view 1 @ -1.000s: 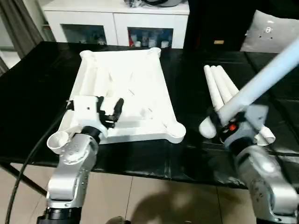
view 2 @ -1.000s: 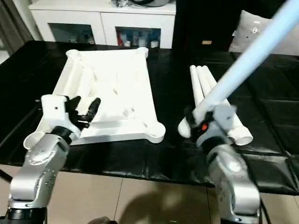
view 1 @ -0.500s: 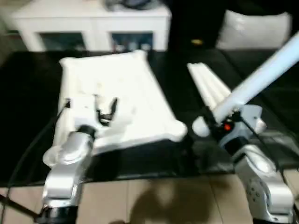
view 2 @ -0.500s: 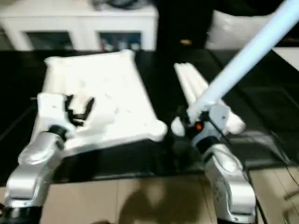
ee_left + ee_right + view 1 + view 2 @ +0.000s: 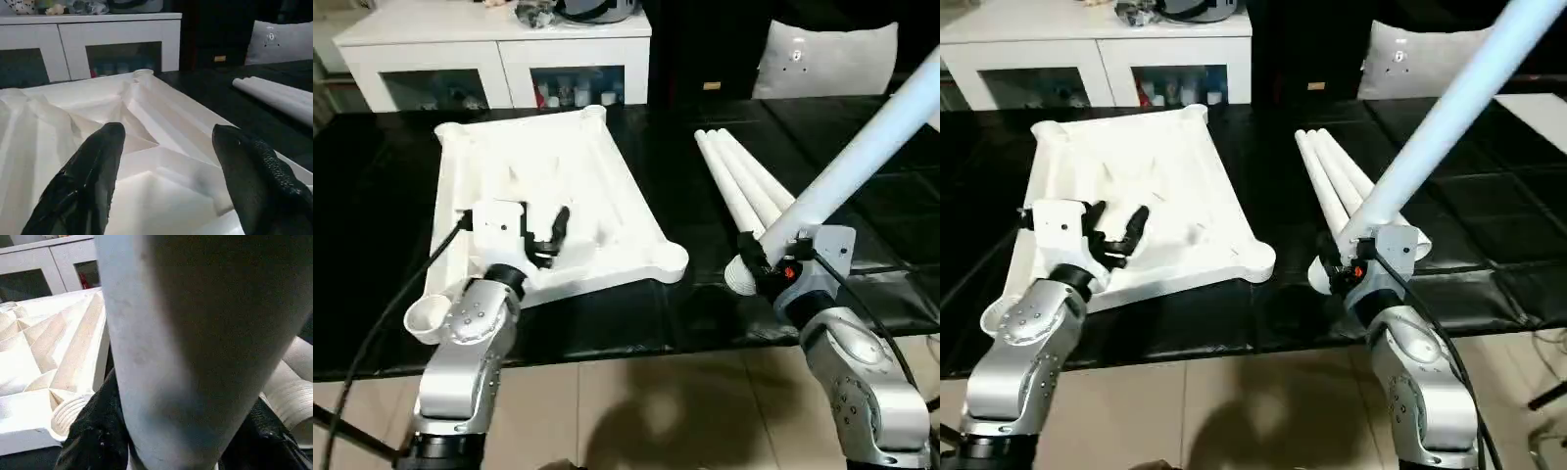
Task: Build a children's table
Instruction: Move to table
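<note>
While the head views take in both arms at once, the left wrist view looks between the two black fingers (image 5: 93, 181) of the left claw (image 5: 540, 235), which stands open with nothing between them, just above the near edge of the white plastic square table top (image 5: 548, 176). That top lies upside down on the black tabletop (image 5: 372, 196), its raised ribs running ahead of the left claw toward a round corner socket (image 5: 143, 73) at the far end. The right wrist view is taken up by a long white tapered plastic leg (image 5: 1449, 108) clamped in the right claw (image 5: 766, 264); in the head views this leg slants up and away from the claw. Beside the held leg, the right wrist view shows a threaded round socket (image 5: 68, 413) at the top's near corner, just off the right claw's left side. Three more white legs (image 5: 744, 186) lie side by side on the tabletop, close behind the right claw. Beyond the tabletop stands a white cabinet (image 5: 499, 59) with glass doors; small items sit behind them, too small to identify
</note>
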Robot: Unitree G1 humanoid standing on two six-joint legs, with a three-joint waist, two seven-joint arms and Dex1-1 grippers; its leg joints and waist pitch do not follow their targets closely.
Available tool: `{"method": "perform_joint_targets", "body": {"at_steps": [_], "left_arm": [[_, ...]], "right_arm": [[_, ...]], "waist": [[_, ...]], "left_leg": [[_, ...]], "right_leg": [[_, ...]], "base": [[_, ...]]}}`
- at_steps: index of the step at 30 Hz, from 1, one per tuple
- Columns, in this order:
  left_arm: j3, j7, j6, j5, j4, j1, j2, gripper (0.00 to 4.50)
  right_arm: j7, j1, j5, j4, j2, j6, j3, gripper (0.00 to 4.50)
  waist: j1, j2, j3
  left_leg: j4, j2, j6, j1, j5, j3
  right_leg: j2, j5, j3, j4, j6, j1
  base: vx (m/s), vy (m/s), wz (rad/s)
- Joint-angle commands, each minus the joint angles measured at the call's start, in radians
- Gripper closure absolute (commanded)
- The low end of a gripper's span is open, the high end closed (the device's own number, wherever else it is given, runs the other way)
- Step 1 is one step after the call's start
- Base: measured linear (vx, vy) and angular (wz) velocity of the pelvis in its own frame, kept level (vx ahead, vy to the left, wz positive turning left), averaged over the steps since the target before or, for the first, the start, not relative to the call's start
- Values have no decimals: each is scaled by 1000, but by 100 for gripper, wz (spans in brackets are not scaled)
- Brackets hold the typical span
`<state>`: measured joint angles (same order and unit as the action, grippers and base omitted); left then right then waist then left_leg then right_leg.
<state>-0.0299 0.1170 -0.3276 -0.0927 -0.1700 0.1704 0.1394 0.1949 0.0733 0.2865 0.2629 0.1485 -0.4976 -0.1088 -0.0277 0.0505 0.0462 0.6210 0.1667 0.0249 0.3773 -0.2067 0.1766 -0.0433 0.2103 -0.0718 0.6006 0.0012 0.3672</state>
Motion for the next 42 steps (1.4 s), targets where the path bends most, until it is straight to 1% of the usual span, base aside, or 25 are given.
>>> {"method": "perform_joint_targets", "body": {"at_steps": [1, 2, 3, 4, 5, 6, 7, 8, 9, 10, 13, 15, 17, 18, 21, 24, 25, 27, 28, 31, 36, 39, 40, 41, 42], "left_arm": [[7, -4, -3, -2, 2, 4, -5, 124], [1, -12, -9, -4, 3, 3, -7, 124], [-4, -16, -10, -5, 3, 3, -9, 124], [-13, -26, -15, -7, 5, 4, -11, 124], [-14, -26, -21, -4, 5, 4, -8, 124], [-12, -19, -14, -6, 4, 3, -8, 124], [-10, -13, -9, -7, 4, 3, -9, 124], [-9, -9, -4, -8, 0, 1, -10, 124], [-8, -11, -4, -3, -3, -1, -10, 124], [-8, -8, -1, -5, -5, -1, -10, 124], [-5, 7, 0, -15, -7, -2, -12, 124], [-5, 8, 5, -15, -9, -4, -14, 124], [-10, 5, 0, -21, -8, -3, -18, 124], [-10, 3, -4, -20, -7, -4, -18, 124], [-15, -11, -3, -12, 7, -10, -19, 124], [-18, -16, -1, -11, 12, -5, -23, 124], [-4, -2, 0, -6, 6, -5, -17, 124], [8, 10, 3, 0, 1, -7, -12, 124], [7, 9, 4, 1, -1, -8, -12, 124], [-5, -6, 1, 0, 5, -7, -20, 124], [2, 5, -1, -2, -4, -13, -13, 124], [-3, 4, -1, -5, -5, -10, -15, 124], [5, 10, 0, -1, -7, -13, -12, 124], [7, 11, 1, 0, -7, -15, -12, 124], [9, 12, 2, 1, -7, -16, -12, 124]], "right_arm": [[21, 18, 11, 7, 10, -2, 3, 260], [24, 19, 8, 2, 13, 4, 6, 260], [24, 19, 8, 0, 14, 3, 7, 260], [29, 20, 16, -1, 14, -3, 9, 260], [32, 19, 23, 4, 15, -8, 8, 260], [33, 18, 33, 9, 12, -6, 3, 260], [34, 18, 39, 11, 10, -4, -1, 260], [38, 19, 51, 13, 1, 19, -12, 260], [23, 29, 72, 10, -13, 6, -36, 260], [24, 34, 74, 12, -10, -9, -35, 260], [35, 35, 80, 21, -10, -31, -31, 260], [39, 37, 64, 19, 1, -27, -15, 260], [44, 34, 23, 10, 26, -19, 19, 260], [47, 31, 21, 10, 27, -17, 23, 260], [48, 15, 19, 17, 17, -1, 31, 260], [39, 18, 8, 15, 20, 3, 36, 260], [42, 19, 14, 19, 22, 1, 37, 260], [45, 18, 18, 20, 22, 0, 36, 260], [49, 18, 19, 15, 27, 0, 39, 260], [59, 25, -1, -8, 40, 6, 58, 260], [90, 34, -7, -14, 49, 9, 82, 260], [84, 51, -55, -26, 70, 14, 119, 260], [94, 49, -63, -28, 79, 26, 131, 260], [99, 46, -60, -27, 80, 27, 132, 260], [107, 43, -55, -26, 80, 28, 134, 260]], "waist": [[21, 8, -52], [22, 6, -54], [20, -14, -62], [13, -31, -69], [-30, -65, -72], [-45, -78, -64], [-56, -54, -66], [-54, -54, -64], [-53, -38, -65], [-54, -32, -66], [-49, -22, -63], [-45, -21, -59], [-42, -21, -53], [-43, -16, -51], [-37, -23, -36], [-28, -20, -31], [-22, -23, -25], [-23, -22, -27], [-24, -29, -36], [-32, -29, -47], [-38, -34, -65], [-39, -26, -62], [-65, -21, -63], [-48, -32, -53], [-48, -19, -59]], "left_leg": [[-197, 253, 3, -66, -311, -152], [-185, 241, -48, -68, -262, -148], [-126, 167, -162, -46, -169, -106], [-73, 92, -192, -17, -147, -60], [48, -45, -179, 45, -81, -9], [24, -28, -120, 51, 17, -28], [-7, -7, -92, 47, 31, -46], [-22, 1, -87, 44, 29, -51], [-41, 13, -65, 42, 28, -60], [-44, 25, -56, 30, 5, -63], [-75, 63, -17, 4, -71, -74], [-85, 71, -14, 4, -85, -75], [-93, 72, -1, -4, -152, -72], [-95, 71, 4, -5, -168, -70], [-106, 65, 45, -31, -363, -63], [-114, 59, 53, -51, -474, -65], [-112, 53, 45, -60, -504, -63], [-114, 52, 37, -55, -480, -63], [-115, 51, 11, -63, -439, -54], [-114, 46, -36, -43, -278, -41], [-101, 37, -116, -34, -108, -35], [-102, 38, -139, -44, -95, -36], [-54, 3, -251, 35, -41, -56], [-48, 4, -275, 36, -44, -62], [-41, 0, -292, 42, 3, -72]], "right_leg": [[-51, 70, 20, 67, -50, 35], [-60, 62, 29, 72, -58, 41], [-89, -25, 57, 23, -135, 27], [-106, -106, 72, -27, -228, 8], [-160, -161, 104, -79, -234, -54], [-158, -131, 101, -65, -77, -51], [-147, -82, 96, -59, 21, -51], [-128, -71, 83, -58, 48, -47], [-94, -59, 61, -49, 69, -47], [-88, -38, 61, -52, 63, -37], [-84, 65, 58, -53, -57, -34], [-90, 42, 59, -49, -113, -37], [-97, 122, 62, -60, -145, -36], [-97, 144, 63, -62, -147, -35], [-104, 430, 71, -92, -109, -26], [-96, 575, 62, -113, -63, -34], [-92, 623, 59, -123, -55, -32], [-96, 619, 62, -124, -53, -42], [-89, 576, 62, -124, -72, -56], [-87, 425, 67, -114, -114, -87], [-73, 151, 58, -85, -189, -111], [-66, 159, 49, -87, -200, -116], [-153, 275, 3, -132, -113, -178], [-150, 315, -6, -141, -102, -167], [-135, 321, -35, -144, -94, -189]], "base": [[38, -88, 5], [38, -88, 5], [36, -151, 4], [12, -89, 0], [29, -177, 3], [21, -172, -1], [21, -172, -1], [6, -137, -8], [2, -86, -3], [-7, -89, -2], [0, 0, 0], [0, 0, 0], [0, 0, 0], [0, 0, 0], [0, 0, 0], [0, 0, 0], [0, 0, 0], [0, 0, 0], [0, 0, 0], [18, -1, -1], [83, -3, 2], [76, 4, 3], [54, 6, 3], [104, 20, 42], [107, 25, 72]]}}
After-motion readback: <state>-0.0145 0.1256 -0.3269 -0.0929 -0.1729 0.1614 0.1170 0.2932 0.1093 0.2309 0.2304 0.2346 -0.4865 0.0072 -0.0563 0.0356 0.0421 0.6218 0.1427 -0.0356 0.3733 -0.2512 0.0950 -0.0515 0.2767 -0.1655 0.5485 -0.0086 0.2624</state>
